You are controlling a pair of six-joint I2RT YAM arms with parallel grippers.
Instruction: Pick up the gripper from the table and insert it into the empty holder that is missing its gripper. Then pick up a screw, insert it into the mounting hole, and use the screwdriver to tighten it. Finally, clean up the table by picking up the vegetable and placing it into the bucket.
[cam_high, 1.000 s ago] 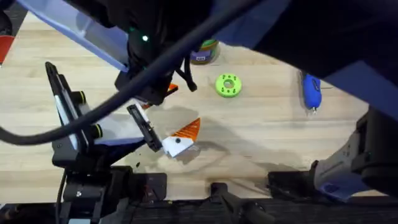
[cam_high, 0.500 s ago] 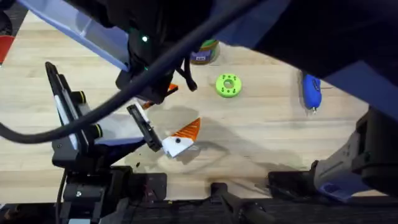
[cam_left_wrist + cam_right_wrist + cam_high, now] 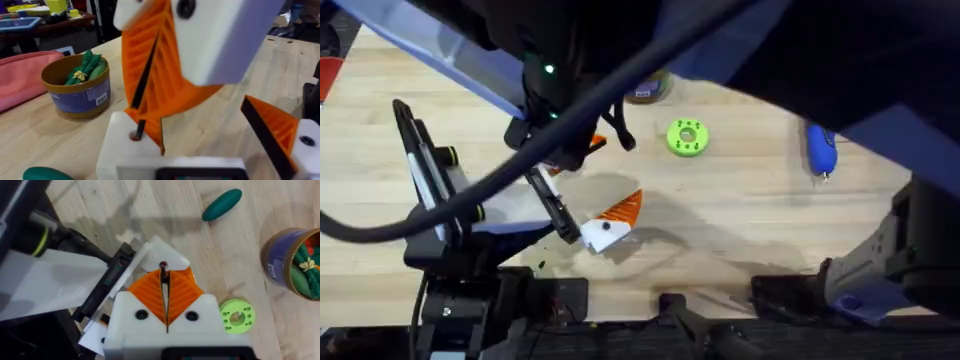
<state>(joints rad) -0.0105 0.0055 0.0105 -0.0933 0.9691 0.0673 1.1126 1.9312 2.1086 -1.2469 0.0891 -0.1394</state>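
Right gripper (image 3: 164, 282) is being held closed on one screw (image 3: 146, 82), pads pinched on the thin shank. The screw's long axis is being kept in line with the single mounting hole (image 3: 134, 136), with the tip at the mouth of the hole in the white mount (image 3: 165, 254); seating depth cannot be judged.

Left gripper (image 3: 200, 145) is being held open, with nothing between the jaws.

One vegetable (image 3: 222, 204) is lying on the table, near the mount.

Overhead: one bucket (image 3: 650, 88), already holding green toy pieces, is at 11 o'clock of the one green disc (image 3: 686, 138). One screwdriver (image 3: 820, 148) is at 3 o'clock, long axis 12-to-6, tip toward 6. The right arm is judged nearer it.
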